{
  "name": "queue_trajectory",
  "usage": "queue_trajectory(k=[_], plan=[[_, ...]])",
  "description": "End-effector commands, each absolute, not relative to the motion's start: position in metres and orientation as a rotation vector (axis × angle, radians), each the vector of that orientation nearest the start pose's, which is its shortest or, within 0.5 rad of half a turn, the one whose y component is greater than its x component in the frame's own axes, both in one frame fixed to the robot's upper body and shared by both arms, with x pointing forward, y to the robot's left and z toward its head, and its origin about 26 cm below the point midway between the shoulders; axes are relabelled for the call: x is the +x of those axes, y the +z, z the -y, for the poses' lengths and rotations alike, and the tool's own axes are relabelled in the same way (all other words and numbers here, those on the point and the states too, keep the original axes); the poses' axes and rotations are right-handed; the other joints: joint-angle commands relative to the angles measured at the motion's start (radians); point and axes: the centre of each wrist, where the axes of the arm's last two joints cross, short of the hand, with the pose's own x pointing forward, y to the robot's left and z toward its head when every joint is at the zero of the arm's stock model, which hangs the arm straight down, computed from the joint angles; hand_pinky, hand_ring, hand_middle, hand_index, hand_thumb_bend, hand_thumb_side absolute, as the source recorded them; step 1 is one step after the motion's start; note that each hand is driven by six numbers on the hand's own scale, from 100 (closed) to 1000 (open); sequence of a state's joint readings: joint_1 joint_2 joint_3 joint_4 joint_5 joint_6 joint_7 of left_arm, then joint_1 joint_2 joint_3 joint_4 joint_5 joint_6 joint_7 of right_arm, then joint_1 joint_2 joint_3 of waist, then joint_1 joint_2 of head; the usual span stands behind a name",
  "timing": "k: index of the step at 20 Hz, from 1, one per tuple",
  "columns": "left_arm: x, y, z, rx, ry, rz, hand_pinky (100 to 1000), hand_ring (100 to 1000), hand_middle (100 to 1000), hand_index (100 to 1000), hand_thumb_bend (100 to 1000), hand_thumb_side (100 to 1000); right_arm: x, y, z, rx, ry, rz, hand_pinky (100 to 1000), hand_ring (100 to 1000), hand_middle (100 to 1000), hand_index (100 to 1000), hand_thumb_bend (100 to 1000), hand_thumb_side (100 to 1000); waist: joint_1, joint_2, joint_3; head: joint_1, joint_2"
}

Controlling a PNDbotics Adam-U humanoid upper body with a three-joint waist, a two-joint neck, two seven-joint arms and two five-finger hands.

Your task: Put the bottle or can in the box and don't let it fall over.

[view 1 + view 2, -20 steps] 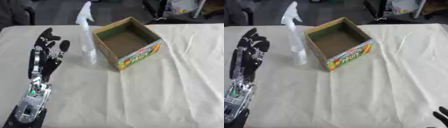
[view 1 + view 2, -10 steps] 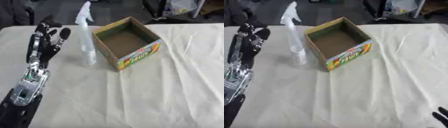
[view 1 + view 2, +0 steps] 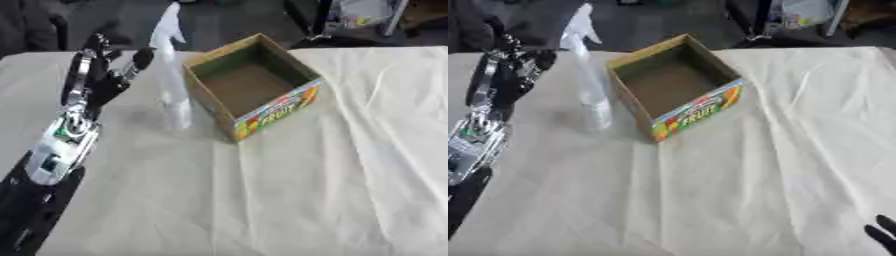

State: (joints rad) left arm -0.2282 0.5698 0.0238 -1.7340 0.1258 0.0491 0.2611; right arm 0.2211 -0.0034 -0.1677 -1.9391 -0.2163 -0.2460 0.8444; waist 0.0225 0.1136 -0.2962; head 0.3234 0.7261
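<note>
1. Spray bottle (image 3: 172,85) stands upright on the cloth-covered table (image 3: 289,190), long axis vertical, white trigger head on top, clear body below.
2. Nozzle seems to point toward the box side, slightly away from the camera; exact heading is hard to read because the head is pale and blurred.
3. Bottle sits just beside the cardboard box (image 3: 252,93), off the box's left wall near its front-left corner, outside the box. Touching or a small gap: cannot tell.
4. Box is open-topped, sits askew with one corner toward the camera, colourful fruit print on its front face, brown inside with nothing visible in it.
5. Left hand (image 3: 103,75) is on the far side of the bottle from the box, left of it, raised over the table with fingers spread wide and mostly straight, holding nothing.
6. Hand and bottle are apart; the nearest fingertip is close to the bottle's upper part but no contact shows.
7. Left forearm runs from the hand down to the lower-left corner, cut off by the edge.
8. Right hand (image 3: 882,235): only dark fingertips show, far from the box at the lower-right corner of the right eye view; its pose cannot be told.
</note>
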Motion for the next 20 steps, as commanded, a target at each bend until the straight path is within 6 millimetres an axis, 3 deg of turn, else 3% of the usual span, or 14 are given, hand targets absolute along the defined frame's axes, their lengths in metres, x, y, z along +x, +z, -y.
queue_trajectory(k=[1,20], plan=[[0.325,0.166,-0.349,0.531,-0.223,1.926,926,1000,664,916,865,512,0.211,0.040,0.297,0.443,0.566,1.971,758,1000,1000,1000,100,470,0.000,-0.010,-0.003,0.003,-0.006],[0.360,0.164,-0.359,0.584,-0.311,1.811,925,1000,668,923,856,483,0.211,0.039,0.295,0.456,0.575,1.968,758,1000,1000,1000,100,470,-0.001,-0.010,-0.024,0.009,-0.003]])
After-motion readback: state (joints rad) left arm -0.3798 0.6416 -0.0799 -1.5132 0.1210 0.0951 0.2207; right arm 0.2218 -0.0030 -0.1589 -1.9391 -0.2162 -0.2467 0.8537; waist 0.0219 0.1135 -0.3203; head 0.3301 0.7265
